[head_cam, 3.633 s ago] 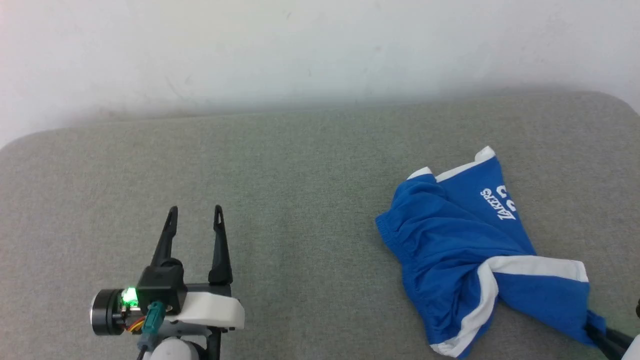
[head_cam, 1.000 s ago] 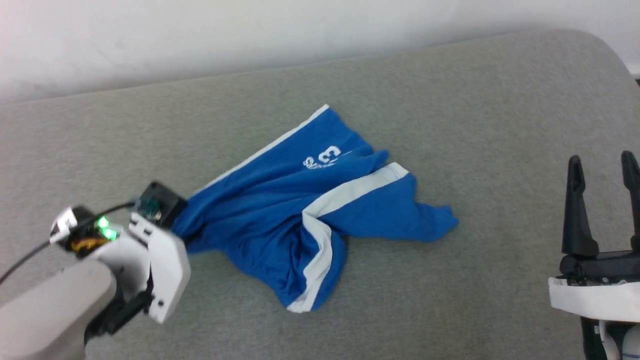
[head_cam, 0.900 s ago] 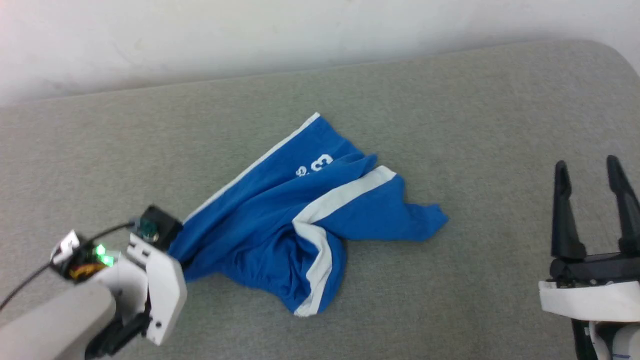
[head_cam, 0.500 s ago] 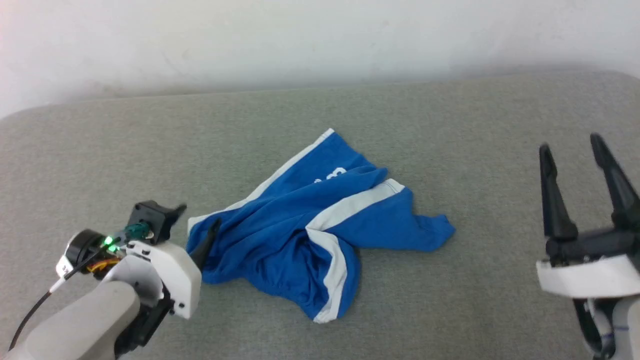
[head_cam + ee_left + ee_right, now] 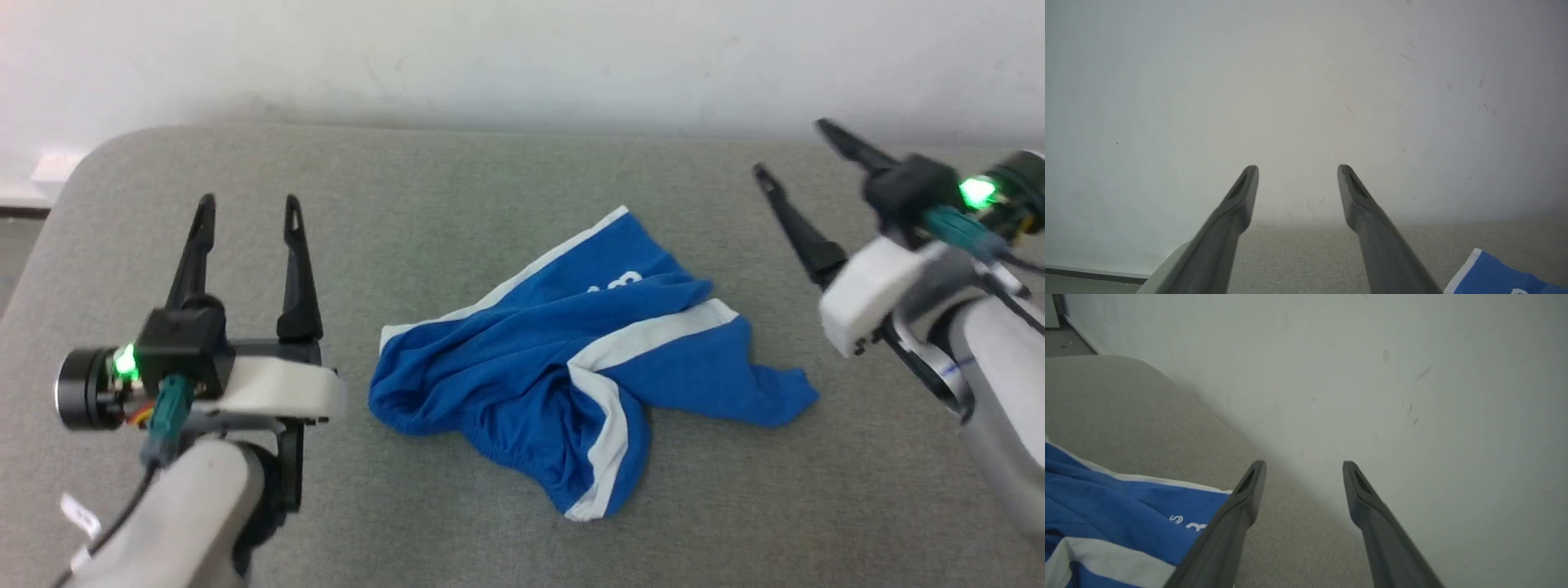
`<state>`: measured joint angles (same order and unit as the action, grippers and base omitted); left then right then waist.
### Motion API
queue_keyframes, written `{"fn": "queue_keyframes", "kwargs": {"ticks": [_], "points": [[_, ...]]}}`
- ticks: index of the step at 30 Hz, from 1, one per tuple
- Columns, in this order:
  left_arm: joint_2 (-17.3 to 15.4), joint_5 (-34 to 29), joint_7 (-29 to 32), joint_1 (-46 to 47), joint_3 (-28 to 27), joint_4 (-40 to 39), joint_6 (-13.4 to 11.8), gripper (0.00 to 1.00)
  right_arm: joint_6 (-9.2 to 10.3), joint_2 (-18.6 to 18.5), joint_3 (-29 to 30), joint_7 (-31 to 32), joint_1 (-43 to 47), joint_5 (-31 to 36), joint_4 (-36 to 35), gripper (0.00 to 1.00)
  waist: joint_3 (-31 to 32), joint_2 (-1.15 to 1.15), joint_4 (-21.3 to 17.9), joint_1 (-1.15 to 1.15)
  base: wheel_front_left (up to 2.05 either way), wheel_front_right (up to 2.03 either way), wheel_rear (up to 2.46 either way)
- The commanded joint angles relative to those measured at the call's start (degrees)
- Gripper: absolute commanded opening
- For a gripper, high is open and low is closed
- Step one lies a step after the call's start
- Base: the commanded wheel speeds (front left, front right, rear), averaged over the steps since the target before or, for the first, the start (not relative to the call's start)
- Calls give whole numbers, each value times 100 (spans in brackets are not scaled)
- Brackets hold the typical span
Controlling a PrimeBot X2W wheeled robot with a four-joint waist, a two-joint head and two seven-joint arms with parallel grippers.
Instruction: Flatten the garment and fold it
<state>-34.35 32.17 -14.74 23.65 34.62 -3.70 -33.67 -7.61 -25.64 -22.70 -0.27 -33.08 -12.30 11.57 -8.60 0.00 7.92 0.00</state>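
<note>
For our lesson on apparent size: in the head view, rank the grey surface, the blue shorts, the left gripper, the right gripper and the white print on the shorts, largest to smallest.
1. grey surface
2. blue shorts
3. left gripper and right gripper: alike, nearer the camera, so unranked
4. white print

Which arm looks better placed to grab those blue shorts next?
Probably right: the right wrist view shows much of the crumpled bright blue shorts beside the open fingers; the left wrist view catches only a corner of them.
</note>
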Motion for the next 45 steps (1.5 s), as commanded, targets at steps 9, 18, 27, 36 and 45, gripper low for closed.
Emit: {"fn": "queue_keyframes", "kwargs": {"ticks": [9,18,27,36,45], "points": [[1263,-1297,-25,-1061,-1270,-186,331,100,12,-743,-2446,2952,-1752,-2398,891,100,-581,0,582,0,0,0,0],[2282,-1994,-25,-1190,-2054,59,1171,100,12,-628,-3466,3591,-2329,-3070,2018,100,-1034,0,1010,0,0,0,0],[2769,-2436,-26,-1247,-2641,250,1783,100,12,-604,-4320,3089,-2110,-3589,2402,0,-1007,0,899,0,0,0,0],[2903,-2701,-26,-1488,-3027,355,2110,100,12,-1248,-4238,1190,-2061,-4059,1787,0,-411,0,409,0,0,0,0],[2929,-2848,-26,-1852,-3235,396,2329,100,12,-2432,-4001,499,-623,-4207,863,0,37,0,12,0,0,0,0]]}}
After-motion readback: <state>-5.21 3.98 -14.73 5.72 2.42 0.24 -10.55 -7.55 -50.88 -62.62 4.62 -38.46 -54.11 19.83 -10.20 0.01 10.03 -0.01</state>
